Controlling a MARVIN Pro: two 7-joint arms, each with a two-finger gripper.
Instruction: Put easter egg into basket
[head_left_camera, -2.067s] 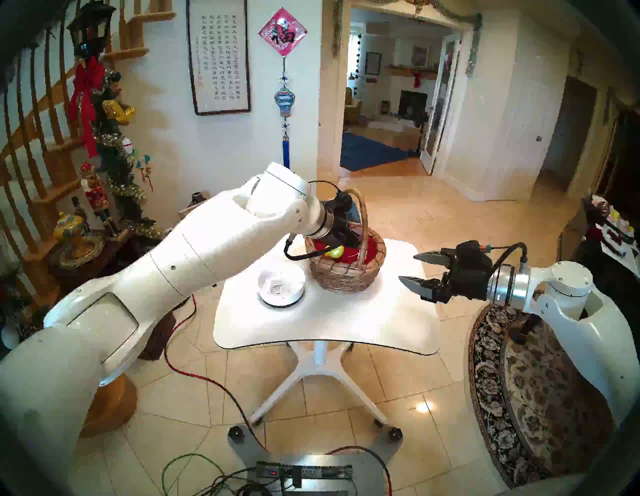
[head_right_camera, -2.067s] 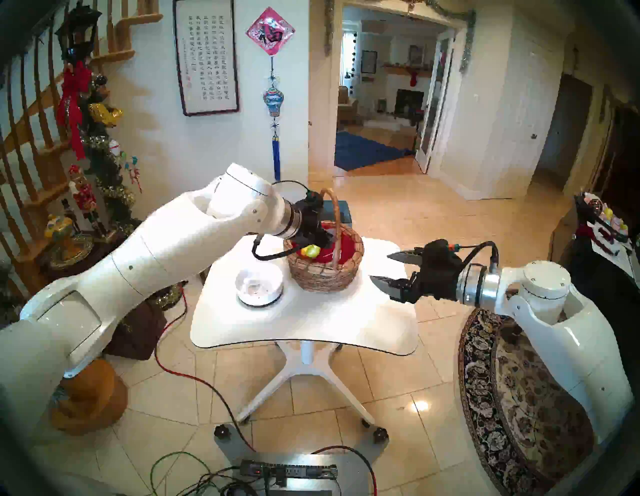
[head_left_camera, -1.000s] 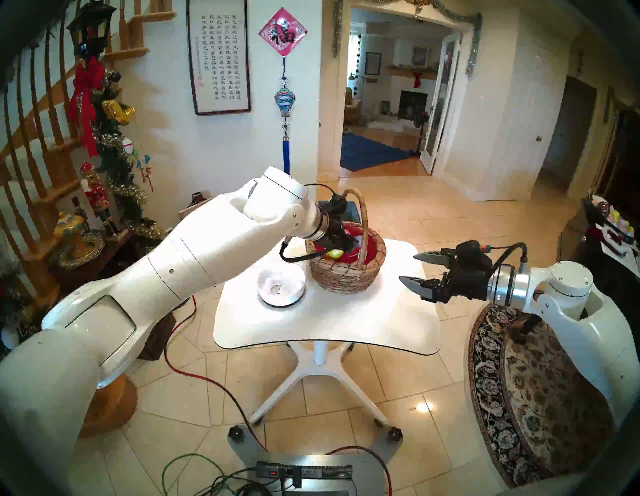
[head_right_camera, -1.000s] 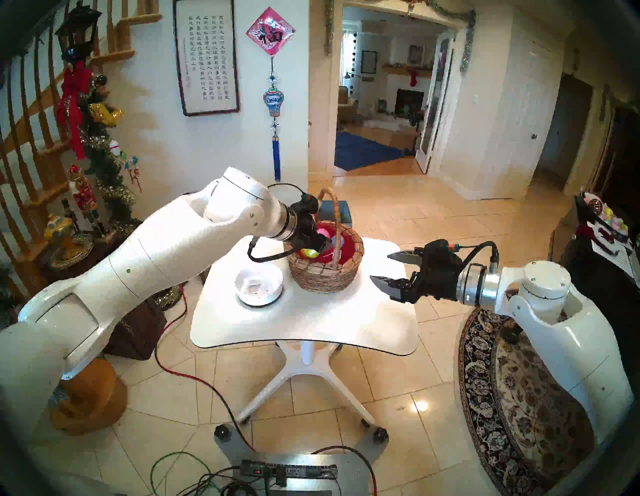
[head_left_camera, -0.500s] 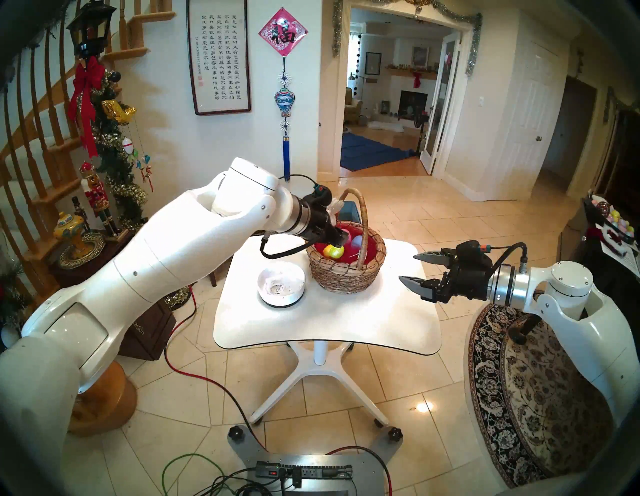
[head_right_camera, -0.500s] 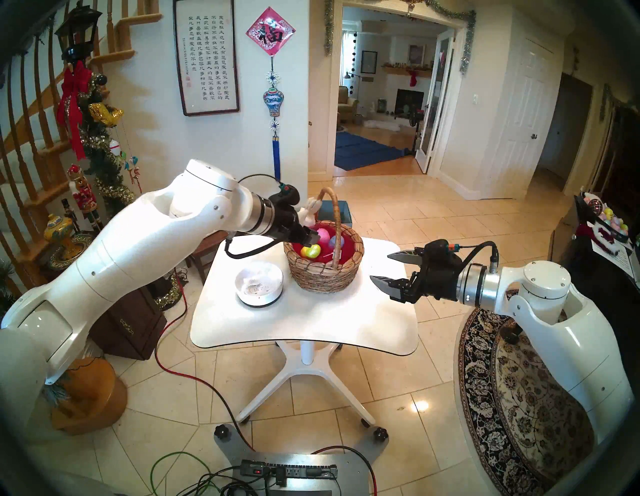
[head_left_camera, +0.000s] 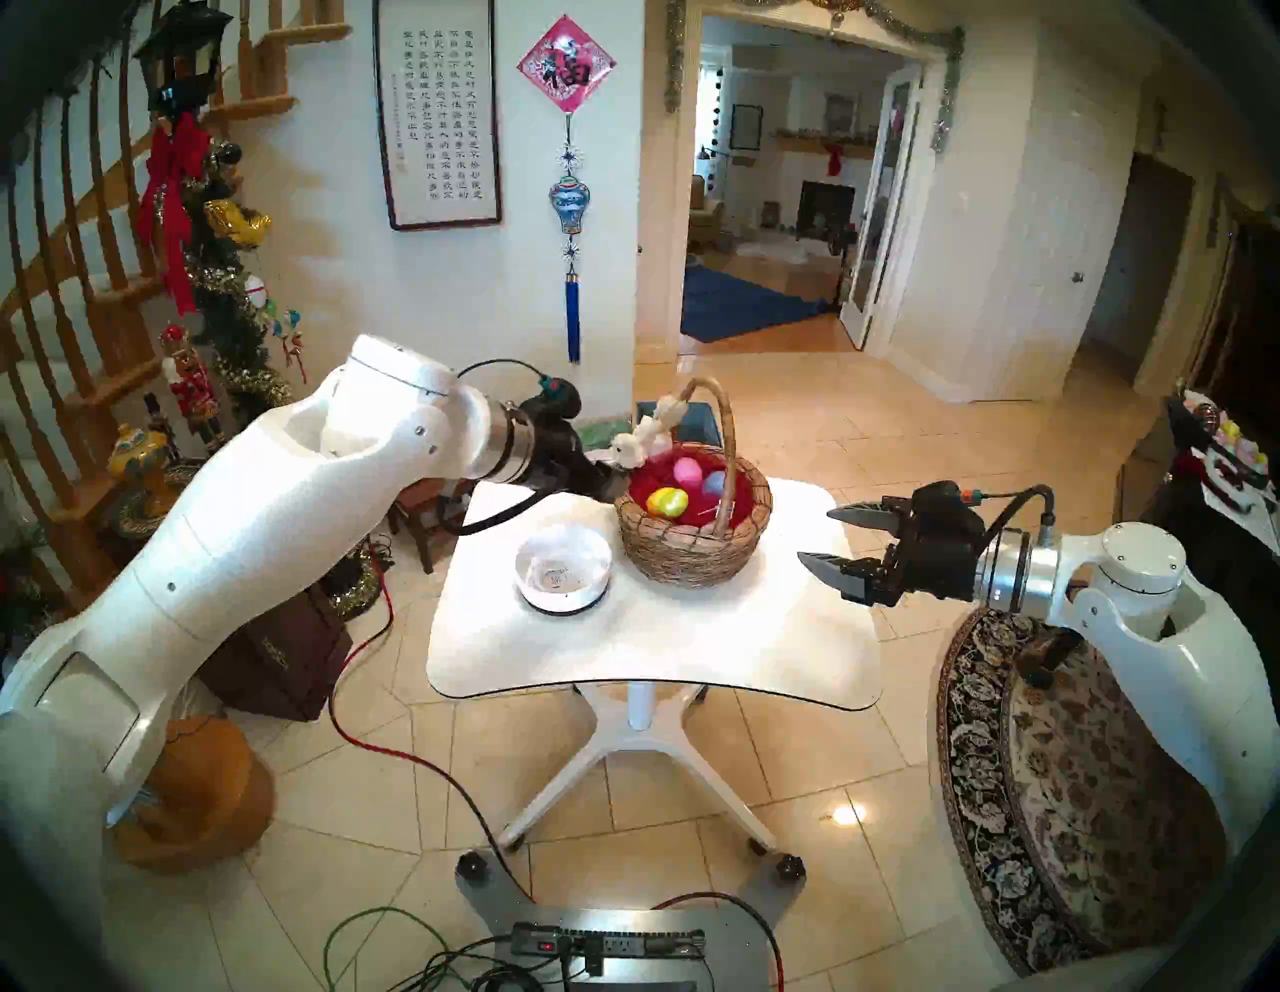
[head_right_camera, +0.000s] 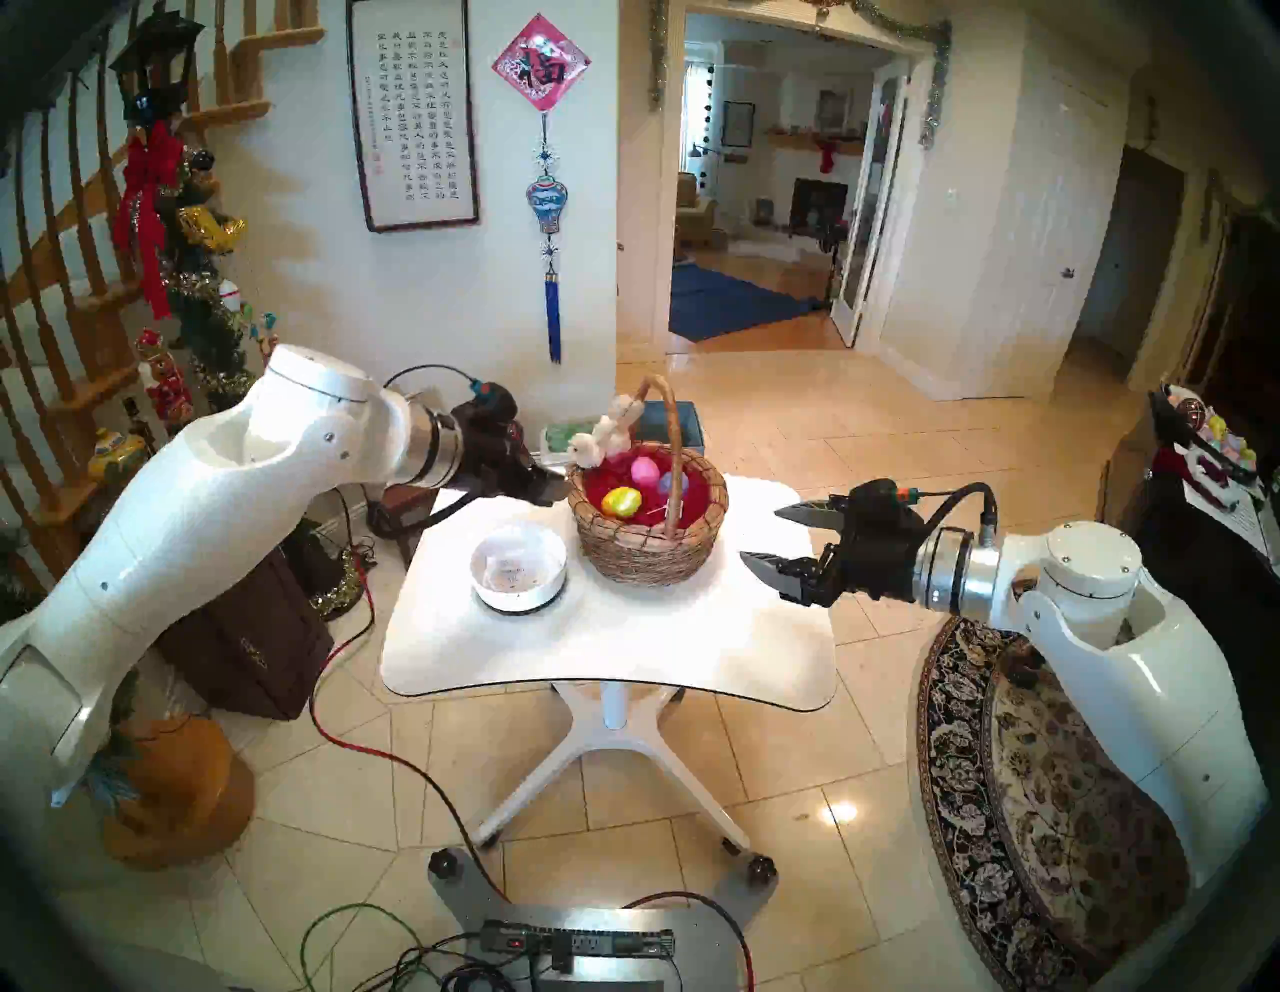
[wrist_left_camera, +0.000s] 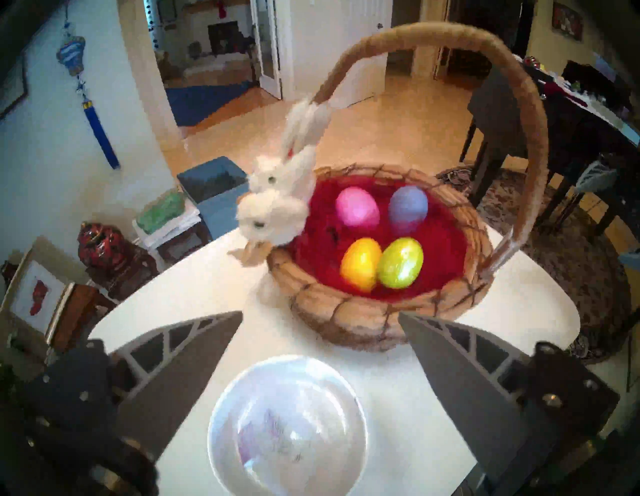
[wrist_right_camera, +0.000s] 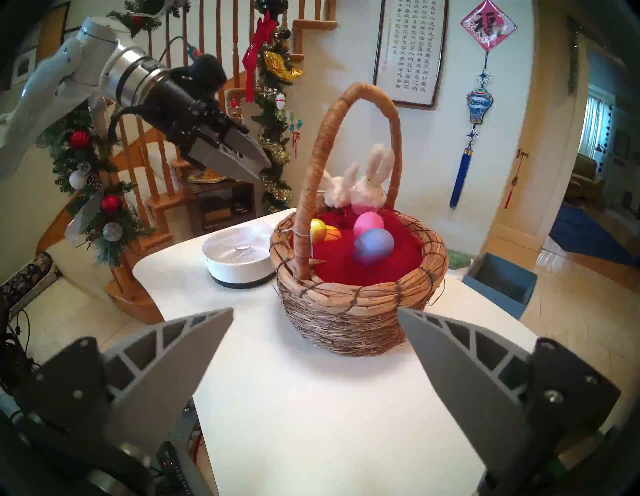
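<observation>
Your left end effector (wrist_left_camera: 320, 315) hung with its fingers spread and nothing between them, just outside the basket's (head_left_camera: 692, 554) left rim. Your right end effector (wrist_right_camera: 315, 313) also stood agape and empty, off the bench's (head_left_camera: 658, 644) right side. The basket was tan wicker with a tall arched handle and red lining, standing toward the back of the bench. Four eggs lay inside: pink (wrist_left_camera: 356, 207), blue-violet (wrist_left_camera: 408, 208), yellow (wrist_left_camera: 360, 263) and green (wrist_left_camera: 401, 262). White plush bunnies (wrist_left_camera: 277, 204) perched on its rim; from your head views their number was hard to tell. A white bowl (head_left_camera: 563, 567) sat beside the basket.
</observation>
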